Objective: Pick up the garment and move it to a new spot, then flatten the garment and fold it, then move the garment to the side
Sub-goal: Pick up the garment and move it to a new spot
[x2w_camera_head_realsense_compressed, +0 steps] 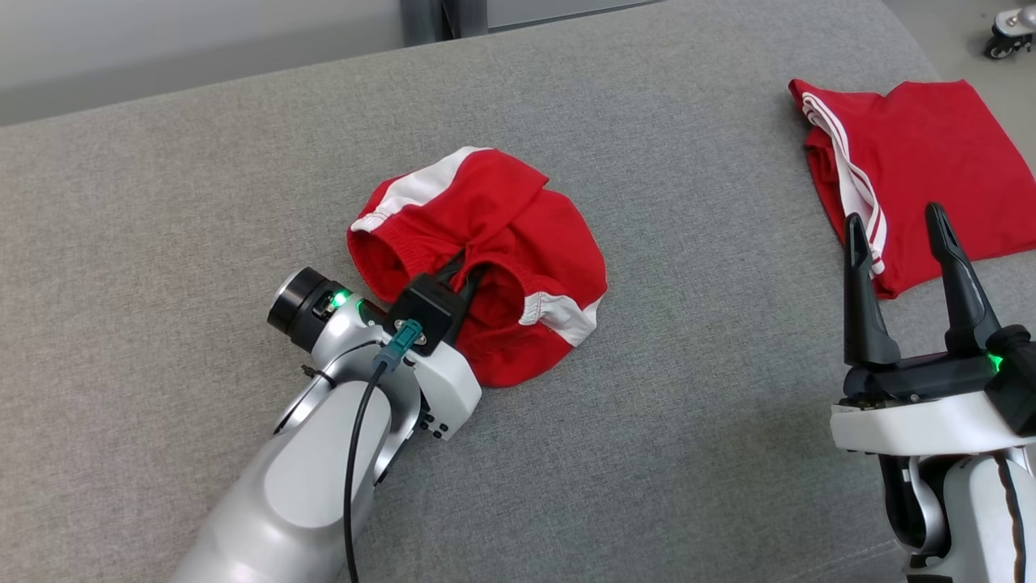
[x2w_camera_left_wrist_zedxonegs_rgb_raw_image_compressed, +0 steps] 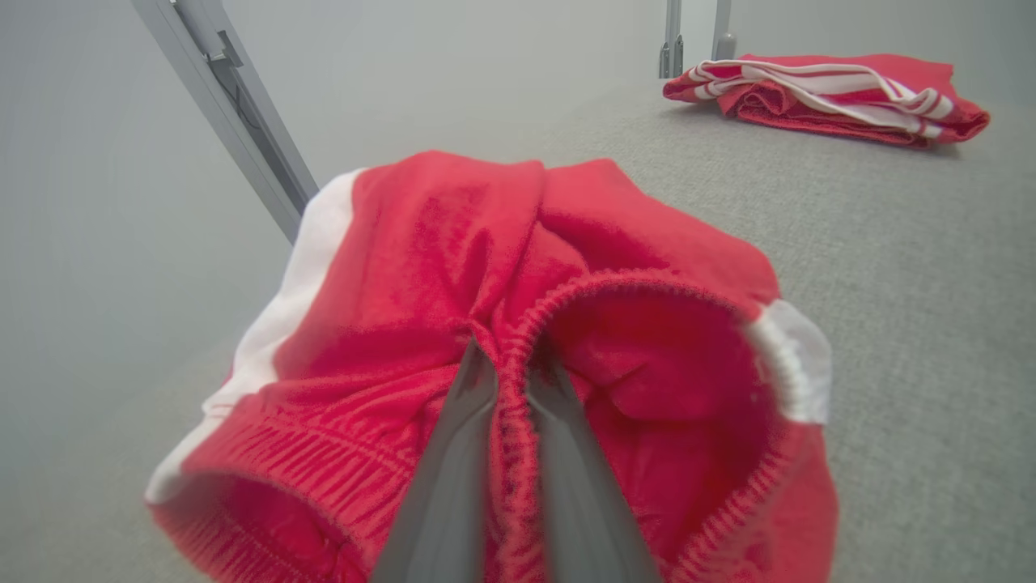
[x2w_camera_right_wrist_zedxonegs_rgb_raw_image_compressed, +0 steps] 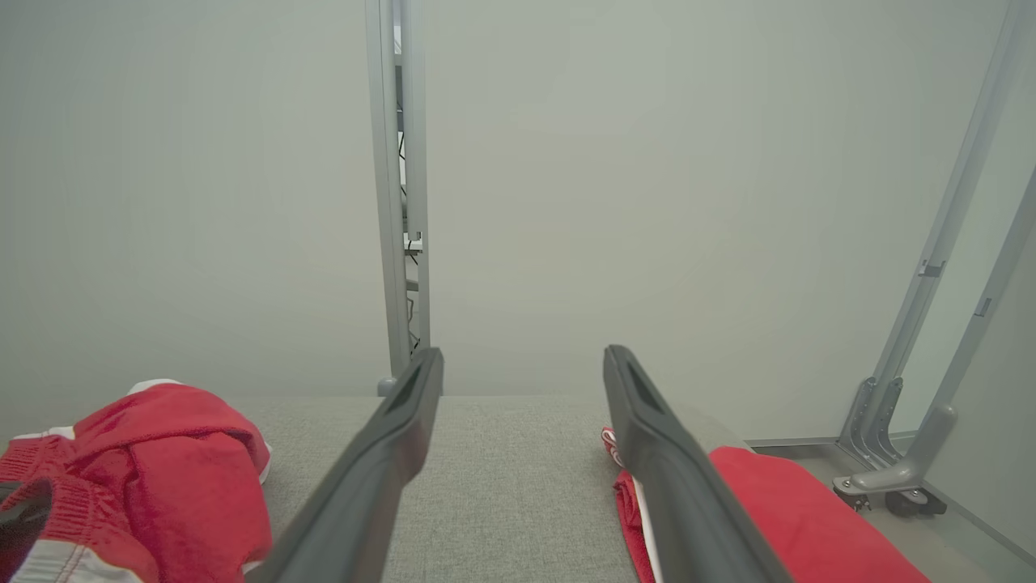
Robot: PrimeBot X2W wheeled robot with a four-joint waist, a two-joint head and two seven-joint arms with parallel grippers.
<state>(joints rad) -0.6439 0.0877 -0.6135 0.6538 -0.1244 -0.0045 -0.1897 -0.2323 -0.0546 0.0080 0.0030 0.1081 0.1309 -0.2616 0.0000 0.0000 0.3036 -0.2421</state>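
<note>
Grey fabric surface (x2w_camera_head_realsense_compressed: 647, 121), pale walls (x2w_camera_right_wrist_zedxonegs_rgb_raw_image_compressed: 202, 202) behind, bears the garment (x2w_camera_head_realsense_compressed: 518, 235) pinched in left jaws; right jaws gape empty.

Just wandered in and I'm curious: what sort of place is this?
Probably a robot test room, not a home: bare pale partitions on metal posts, a grey cloth-covered work surface, plus a crumpled red garment and a folded red garment.
</note>
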